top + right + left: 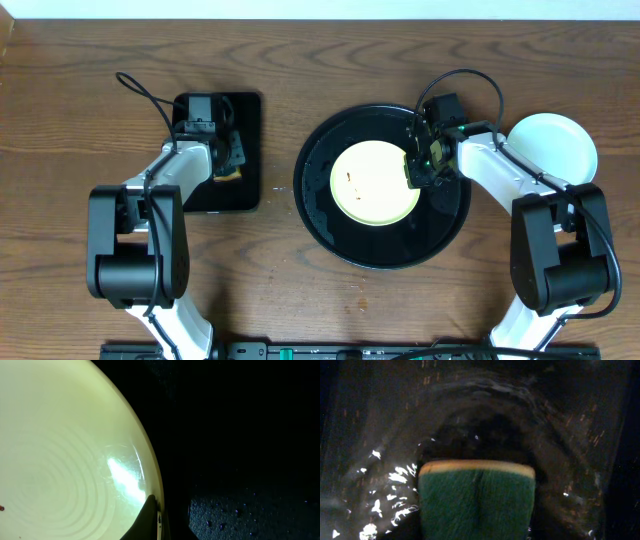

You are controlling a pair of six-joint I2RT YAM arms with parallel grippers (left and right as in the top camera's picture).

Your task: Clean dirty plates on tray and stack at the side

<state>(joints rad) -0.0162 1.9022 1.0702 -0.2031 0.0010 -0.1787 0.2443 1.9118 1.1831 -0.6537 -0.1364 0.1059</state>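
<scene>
Overhead: two plates counted. The pale yellow round plate (370, 185) lies on the glossy black round tray (320, 215); the white round plate (550, 140) sits on the table, partly behind the right arm (500, 170). At the yellow rim the right gripper (418, 165) is closed. Over the small black rectangular tray (250, 150) is the left gripper (228, 160), jaws unreadable.
Left wrist: one green-and-yellow sponge (477, 505), cut off below.
Right wrist: a fingertip (150, 515) on the rim, pinch unclear.

Probably a robotics lab, wooden table (300, 300), left arm (135, 240) and right arm (560, 245) at its edge, round tray (312, 200).
</scene>
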